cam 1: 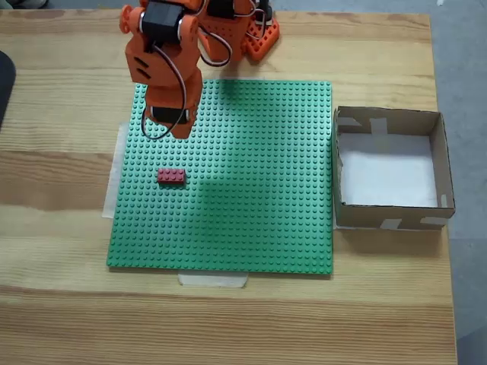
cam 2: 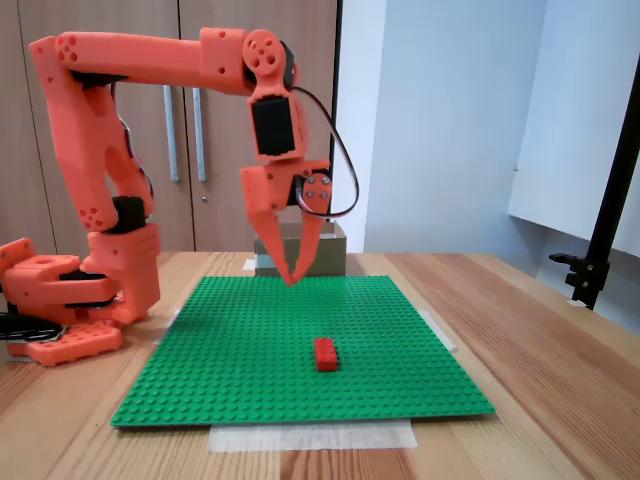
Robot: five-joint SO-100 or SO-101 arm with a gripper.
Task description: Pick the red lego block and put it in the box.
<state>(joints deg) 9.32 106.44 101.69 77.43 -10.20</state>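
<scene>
in a fixed view the small red studded plastic brick lies on the green studded baseplate, well below the orange gripper, its fingertips closed together on nothing. the gripper should open, align with the brick's narrow sides and descend; the low brown cardboard box waits behind.

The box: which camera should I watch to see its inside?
Use the fixed view looking down from above: the box shows whole there, right of the green baseplate, with its white bottom in plain sight. In the low side-on fixed view the box sits behind the gripper, and its inside is hidden.
</scene>
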